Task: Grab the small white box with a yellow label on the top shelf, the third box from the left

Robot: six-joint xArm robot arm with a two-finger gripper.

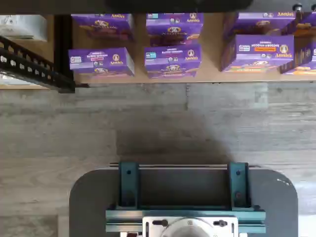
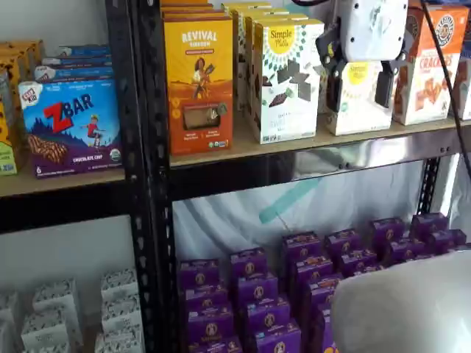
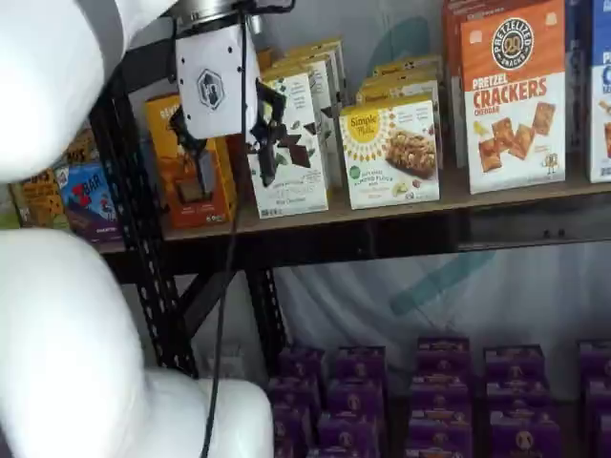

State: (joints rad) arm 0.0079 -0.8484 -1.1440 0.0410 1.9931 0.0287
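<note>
The small white box with the round yellow logo stands on the top shelf (image 2: 243, 149), which has a shiny front rail. The box shows in both shelf views (image 2: 358, 114) (image 3: 391, 153). My gripper (image 2: 358, 99) hangs from above in front of the shelf, white body over two black fingers. It is open, with a plain gap between the fingers. In one shelf view the box shows through that gap. In the other the gripper (image 3: 227, 160) appears well left of the box, in front of the orange box. The wrist view shows neither gripper nor box.
A taller white box with dark squares (image 2: 287, 81) and an orange Revival box (image 2: 199, 73) stand left of the target. An orange-and-white crackers box (image 3: 511, 95) stands to its right. Purple boxes (image 2: 294, 294) (image 1: 173, 59) fill the level below. A black upright (image 2: 143, 184) stands at the left.
</note>
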